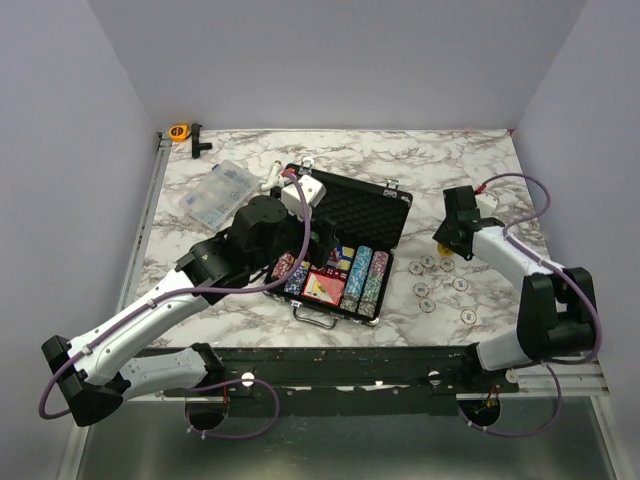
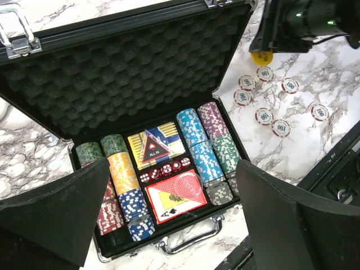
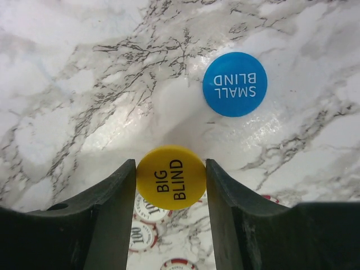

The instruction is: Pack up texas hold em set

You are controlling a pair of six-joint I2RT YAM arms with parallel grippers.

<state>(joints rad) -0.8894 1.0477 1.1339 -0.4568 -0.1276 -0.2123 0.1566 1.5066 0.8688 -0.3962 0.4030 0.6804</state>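
Left gripper (image 2: 172,166) of mine hangs spread wide above the open briefcase (image 1: 385,215), holding nothing. My left wrist camera shows what the top view blurs: four columns of poker chips (image 2: 194,132), one red card deck (image 2: 171,198) at the front, and a row of red dice (image 2: 165,170) behind it (I count five, though they are small). On the marble table (image 1: 480,160) just right of the case lie seven loose 100 chips (image 1: 427,261). Further right, my right gripper (image 3: 171,180) pinches one yellow disc (image 3: 171,177) marked BIG BLIND. Only the right wrist view shows the one blue disc (image 3: 234,84), SMALL BLIND, flat on the table just beyond.
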